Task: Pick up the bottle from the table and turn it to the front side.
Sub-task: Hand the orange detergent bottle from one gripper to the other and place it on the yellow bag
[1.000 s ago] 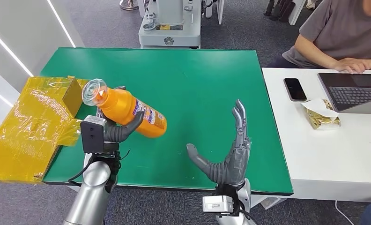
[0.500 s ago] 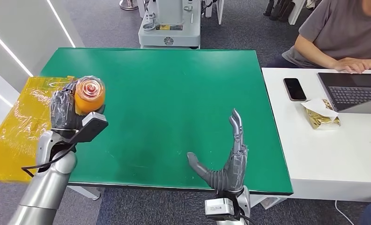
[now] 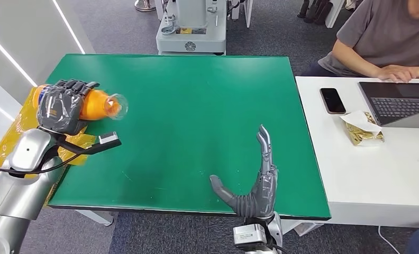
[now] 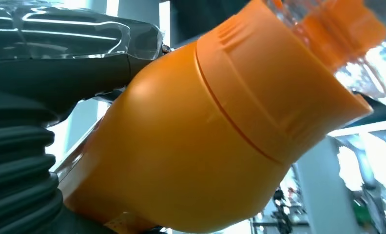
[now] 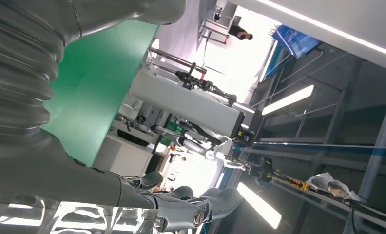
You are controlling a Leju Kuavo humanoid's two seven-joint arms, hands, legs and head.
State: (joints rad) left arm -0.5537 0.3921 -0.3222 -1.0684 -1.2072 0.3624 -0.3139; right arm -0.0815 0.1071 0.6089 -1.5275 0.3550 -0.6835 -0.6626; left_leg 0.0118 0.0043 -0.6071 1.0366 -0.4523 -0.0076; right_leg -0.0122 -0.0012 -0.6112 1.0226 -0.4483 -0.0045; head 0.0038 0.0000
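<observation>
1. Left hand (image 3: 63, 107) grips the bottle (image 3: 95, 105) at 9 o'clock, over the left edge of the table (image 3: 197, 106), cap pointing toward 3 o'clock.
2. Right hand (image 3: 254, 180) at 6 o'clock by the near edge, fingers spread, holding nothing.
3. Green top between the hands is bare.
4. Left wrist view: bottle's ribbed orange shoulder and clear cap (image 4: 337, 24) close up.

At the lower left of the head view a silver arm (image 3: 17, 180) is showing a smooth metal shell, a thin black cable looping beside it. Both the left hand (image 3: 63, 106) and right hand (image 3: 252, 185) are wearing dark grey, glossy coverings; grey ribbed sleeves are showing at the bases of the thumbs.
</observation>
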